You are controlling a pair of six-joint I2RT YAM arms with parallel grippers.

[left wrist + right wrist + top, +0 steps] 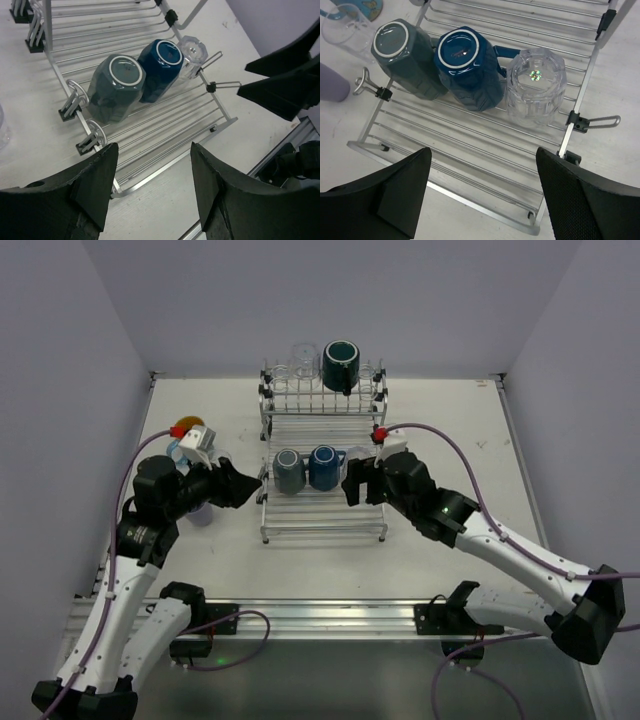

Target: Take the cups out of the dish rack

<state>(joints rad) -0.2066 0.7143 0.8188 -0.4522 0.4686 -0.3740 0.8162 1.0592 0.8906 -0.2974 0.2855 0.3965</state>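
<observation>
Silver dish rack (470, 145): inverted teal mug (407, 57), blue mug (470, 70); left fingers (90, 185), right fingers (395, 195) apart.

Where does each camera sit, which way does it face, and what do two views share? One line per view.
Top external: above and behind the bases, looking down at the dish rack; left gripper and right gripper flank it.
Left wrist: on the left arm, looking across the lower tray; its open fingers at the bottom, the right gripper opposite.
Right wrist: looking down on the tray; own fingers at the bottom.
Shared: both wrist views show the grey-blue mug, dark blue mug and clear tumbler.
</observation>
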